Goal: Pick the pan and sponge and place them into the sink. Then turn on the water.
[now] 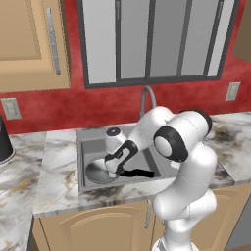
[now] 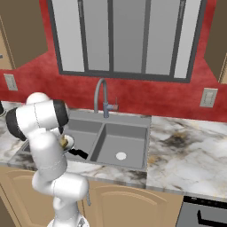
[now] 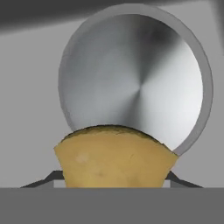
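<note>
1. Yellow-tan sponge point(image 3: 114, 157) sits clamped between the jaws, which stand about half open around it; the gripper point(image 1: 113, 164) hangs low over the left basin of the sink point(image 2: 144, 122).
2. Straight below the jaws lies the pan point(image 3: 135, 83), already in that basin, its shiny round floor facing up at the hand.
3. Risk one: let go from here and the sponge would likely drop into the pan rather than onto the basin floor. That may well count as in the sink, but it could bounce off the metal and skid.
4. Risk two: the arm is folded tight over the basin, and the arched faucet point(image 2: 101, 95) stands well off from the jaws, behind and to the right. A careless lift or swing toward it could knock the spout.
5. Risk three: pushing lower before releasing could press the sponge against the pan and shove it.
6. The pan's black handle point(image 1: 138, 172) stretches away from the jaws toward the divider between the two basins, so its long axis runs across the sink, left to right.
7. The sponge's long axis I cannot tell; the jaws hide its lower part.
</note>
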{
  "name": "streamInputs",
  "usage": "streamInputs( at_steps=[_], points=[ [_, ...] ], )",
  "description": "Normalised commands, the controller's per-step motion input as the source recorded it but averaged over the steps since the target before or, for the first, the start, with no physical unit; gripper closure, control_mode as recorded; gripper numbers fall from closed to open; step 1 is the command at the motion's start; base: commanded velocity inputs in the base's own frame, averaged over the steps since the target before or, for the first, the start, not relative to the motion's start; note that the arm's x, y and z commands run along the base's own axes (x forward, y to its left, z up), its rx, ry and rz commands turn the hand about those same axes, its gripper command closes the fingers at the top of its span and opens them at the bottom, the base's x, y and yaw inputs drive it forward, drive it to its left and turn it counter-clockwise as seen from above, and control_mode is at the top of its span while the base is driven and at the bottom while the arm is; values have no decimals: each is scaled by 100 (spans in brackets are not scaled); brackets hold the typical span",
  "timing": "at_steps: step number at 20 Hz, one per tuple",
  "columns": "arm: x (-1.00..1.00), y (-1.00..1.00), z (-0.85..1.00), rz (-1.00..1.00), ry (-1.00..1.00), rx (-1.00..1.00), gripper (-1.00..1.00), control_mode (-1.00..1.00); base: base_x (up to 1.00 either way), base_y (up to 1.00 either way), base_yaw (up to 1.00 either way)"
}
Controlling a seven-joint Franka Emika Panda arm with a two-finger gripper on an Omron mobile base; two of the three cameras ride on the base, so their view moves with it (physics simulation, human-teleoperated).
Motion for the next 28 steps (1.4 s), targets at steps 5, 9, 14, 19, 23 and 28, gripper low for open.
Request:
streamInputs(
  at_steps=[5, 9, 14, 19, 23, 28],
  points=[
    [59, 13, -13, 0, 15, -1, 100, -100, 0, 0, 0],
    [49, 11, -23, 0, 12, -1, 100, -100, 0, 0, 0],
    [13, 16, -51, 0, 2, -5, 100, -100, 0, 0, 0],
    [0, 10, -58, 0, 0, -4, 100, -100, 0, 0, 0],
    [0, 1, -42, 0, 0, -2, 100, -100, 0, 0, 0],
    [7, 0, -6, 0, 0, 0, 100, -100, 0, 0, 0]
  ],
)
